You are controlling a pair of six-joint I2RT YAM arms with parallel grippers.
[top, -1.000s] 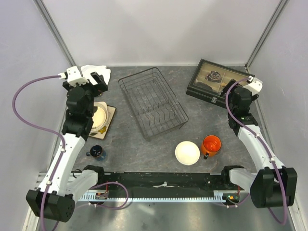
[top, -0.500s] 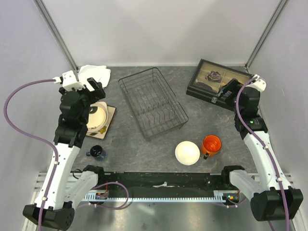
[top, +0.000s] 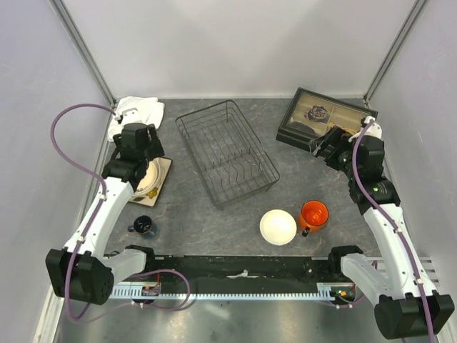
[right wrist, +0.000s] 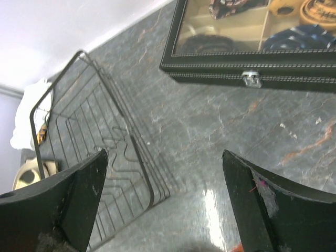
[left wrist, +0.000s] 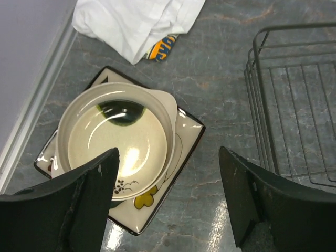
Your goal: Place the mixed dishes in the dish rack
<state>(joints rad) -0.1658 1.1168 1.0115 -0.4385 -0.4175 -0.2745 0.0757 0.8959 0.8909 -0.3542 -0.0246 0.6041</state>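
Left wrist view: left gripper spread above round plate, stacked on square plate at table left edge. Right gripper spread. Bowl and mug by near edge; rack mid-table.

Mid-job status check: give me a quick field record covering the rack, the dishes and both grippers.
dish rack: empty
round plate: stacked on square plate, left of rack
white bowl: on table, nearer the arms than rack
orange mug: beside white bowl
left gripper: open, over the stacked plates
right gripper: open, holding nothing
loaded: none yet
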